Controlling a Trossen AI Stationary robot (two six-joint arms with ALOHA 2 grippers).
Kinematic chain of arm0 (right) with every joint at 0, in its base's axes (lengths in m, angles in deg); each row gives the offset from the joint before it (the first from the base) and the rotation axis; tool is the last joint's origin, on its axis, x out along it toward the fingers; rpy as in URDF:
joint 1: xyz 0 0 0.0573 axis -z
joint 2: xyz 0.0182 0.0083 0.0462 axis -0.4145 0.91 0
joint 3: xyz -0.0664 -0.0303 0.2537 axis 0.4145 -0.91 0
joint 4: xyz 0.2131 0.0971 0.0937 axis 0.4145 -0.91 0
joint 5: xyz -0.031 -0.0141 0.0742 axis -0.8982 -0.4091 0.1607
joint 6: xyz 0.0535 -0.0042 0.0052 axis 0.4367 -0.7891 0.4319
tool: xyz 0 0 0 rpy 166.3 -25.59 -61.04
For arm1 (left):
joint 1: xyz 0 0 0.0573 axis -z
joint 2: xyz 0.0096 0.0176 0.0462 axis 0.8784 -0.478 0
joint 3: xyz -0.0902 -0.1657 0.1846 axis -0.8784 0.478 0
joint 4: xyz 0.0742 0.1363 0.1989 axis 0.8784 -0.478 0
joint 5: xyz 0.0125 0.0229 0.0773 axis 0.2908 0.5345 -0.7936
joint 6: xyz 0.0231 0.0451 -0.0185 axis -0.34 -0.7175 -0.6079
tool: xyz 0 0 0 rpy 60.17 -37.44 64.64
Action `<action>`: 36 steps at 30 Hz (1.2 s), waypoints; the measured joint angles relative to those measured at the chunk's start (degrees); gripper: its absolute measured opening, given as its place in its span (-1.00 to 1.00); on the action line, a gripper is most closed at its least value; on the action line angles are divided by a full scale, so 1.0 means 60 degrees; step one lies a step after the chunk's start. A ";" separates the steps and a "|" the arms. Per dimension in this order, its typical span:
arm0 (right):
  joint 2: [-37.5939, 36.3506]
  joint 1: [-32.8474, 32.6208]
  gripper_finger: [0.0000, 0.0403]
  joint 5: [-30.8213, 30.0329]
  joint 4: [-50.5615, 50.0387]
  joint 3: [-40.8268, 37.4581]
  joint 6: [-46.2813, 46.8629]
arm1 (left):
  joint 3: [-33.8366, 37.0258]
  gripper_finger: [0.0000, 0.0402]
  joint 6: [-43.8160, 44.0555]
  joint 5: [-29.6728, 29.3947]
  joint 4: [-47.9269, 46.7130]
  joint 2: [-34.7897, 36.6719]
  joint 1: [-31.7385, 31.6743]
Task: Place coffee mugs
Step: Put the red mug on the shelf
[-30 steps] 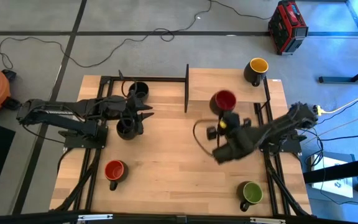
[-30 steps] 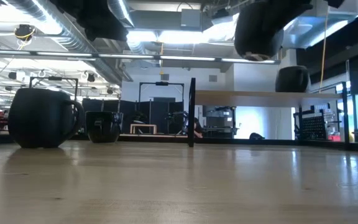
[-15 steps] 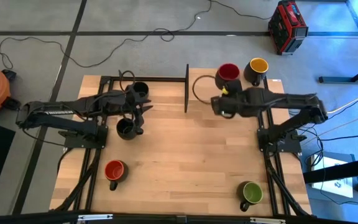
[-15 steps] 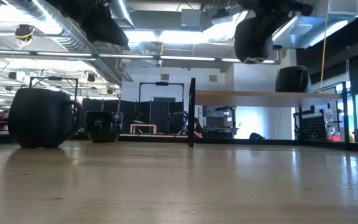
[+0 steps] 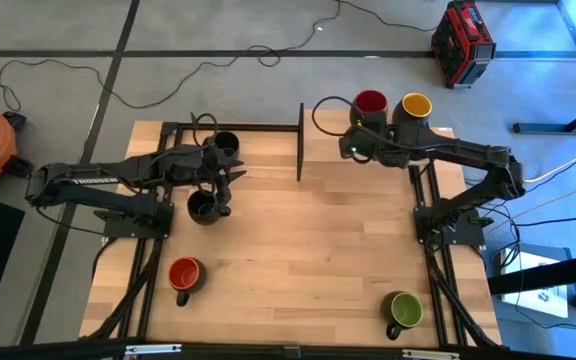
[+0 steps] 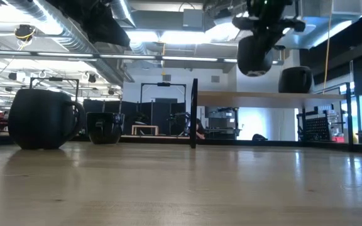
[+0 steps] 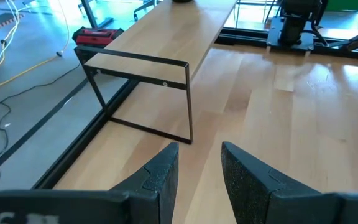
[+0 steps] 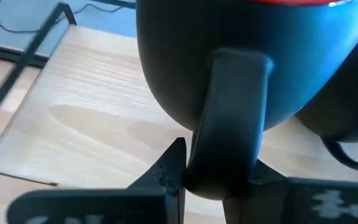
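Gripping a red mug (image 5: 370,103) by its handle, the right hand (image 5: 360,135) holds it above the raised shelf (image 5: 328,135), just beside the yellow mug (image 5: 413,110). Left hand (image 5: 230,182) hovers part-open, empty, between two black mugs (image 5: 203,207) on the counter (image 5: 298,250).

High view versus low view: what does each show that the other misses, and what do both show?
Only the high view shows the green mug, the second red mug, the coloured insides, and the left gripper open between the two black mugs. Only the low view shows the held red mug hanging clear above the shelf. Both show the right gripper shut on its handle and the yellow mug.
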 joint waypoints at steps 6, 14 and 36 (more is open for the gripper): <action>0.0000 0.0611 -0.77 0.0720 0.1350 -0.0803 -0.0607 | 0.0000 -0.42 -0.0004 -0.0004 0.0000 0.0000 0.0000; 0.0004 0.1236 -0.77 0.0955 0.1681 -0.1148 -0.1109 | 0.0000 -0.42 -0.0004 -0.0004 0.0000 0.0000 0.0000; 0.0069 0.2713 -0.77 0.1999 0.2657 -0.1164 -0.2582 | 0.0004 -0.42 -0.0328 -0.0084 0.0007 0.0000 0.0000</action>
